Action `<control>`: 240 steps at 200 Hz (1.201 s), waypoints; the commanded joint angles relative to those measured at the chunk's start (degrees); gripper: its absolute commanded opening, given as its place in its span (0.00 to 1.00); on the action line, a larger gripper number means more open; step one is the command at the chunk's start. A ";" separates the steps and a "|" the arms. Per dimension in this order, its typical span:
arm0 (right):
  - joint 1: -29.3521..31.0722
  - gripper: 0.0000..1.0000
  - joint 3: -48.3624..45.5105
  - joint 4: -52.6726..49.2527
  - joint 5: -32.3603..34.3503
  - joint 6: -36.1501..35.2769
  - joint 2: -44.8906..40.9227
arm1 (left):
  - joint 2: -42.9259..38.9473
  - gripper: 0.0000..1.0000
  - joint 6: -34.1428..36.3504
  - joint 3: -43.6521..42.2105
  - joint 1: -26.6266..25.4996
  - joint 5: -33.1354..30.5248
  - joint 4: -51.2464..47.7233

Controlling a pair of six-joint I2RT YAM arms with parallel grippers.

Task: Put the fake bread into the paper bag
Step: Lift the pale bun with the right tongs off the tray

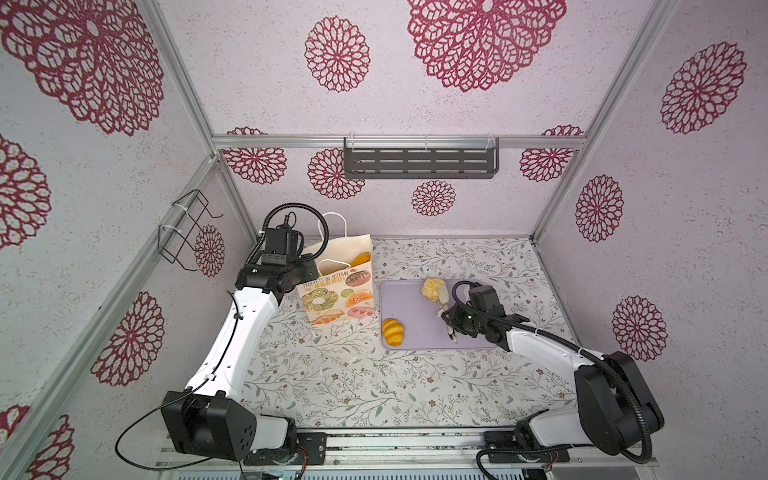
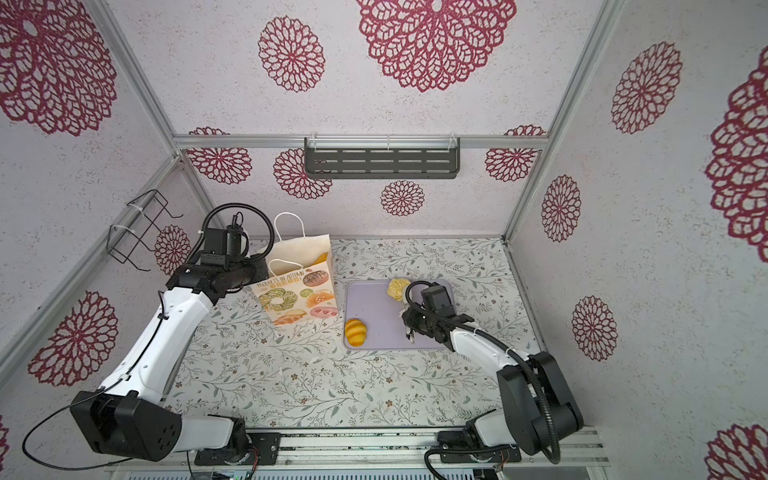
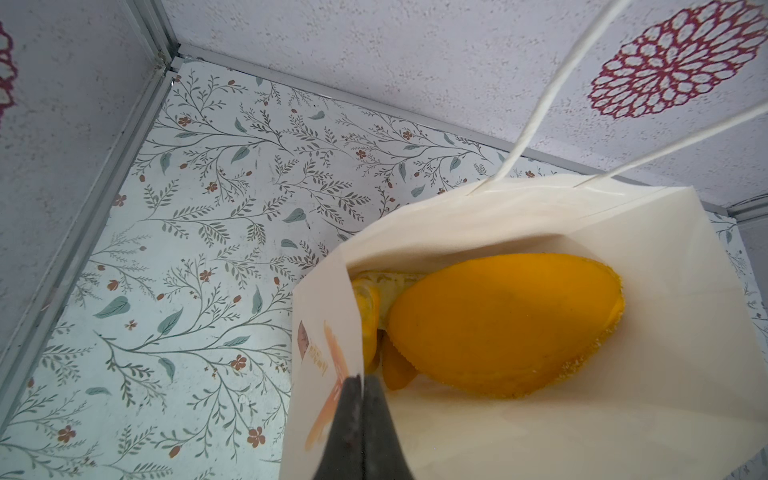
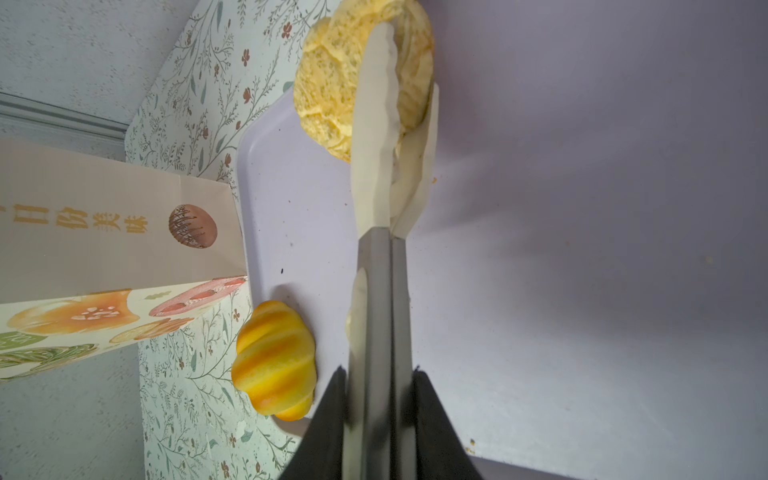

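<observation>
Our left gripper [image 3: 364, 380] is pinched tight on the rim of the tall cream-white paper bag [image 1: 332, 291], holding its mouth wide; a glossy orange loaf [image 3: 498, 324] already lies inside. Our right gripper [image 4: 379, 374] is squeezed on steel tongs [image 4: 376, 270], whose cream tips seem to clasp the pale crackled bun [image 4: 332, 83] on the flat lilac tray [image 4: 582, 208], though depth is hard to read. We should lift straight with a steady squeeze, clear the ridged golden-yellow bun [image 4: 274, 359] at the tray's corner, and release only over the bag's mouth.
</observation>
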 commanded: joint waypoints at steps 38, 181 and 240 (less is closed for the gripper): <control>-0.34 0.08 -1.53 4.01 -0.22 0.90 -4.09 | 0.34 0.00 0.24 0.30 -0.67 0.32 1.05; -0.32 0.00 -3.50 6.32 0.08 2.49 -13.36 | -0.05 0.00 -0.16 0.04 -0.66 -0.65 1.40; 0.25 0.00 -1.69 4.18 -0.42 1.37 -15.02 | -0.09 0.00 -0.46 -0.06 -0.62 -1.39 1.38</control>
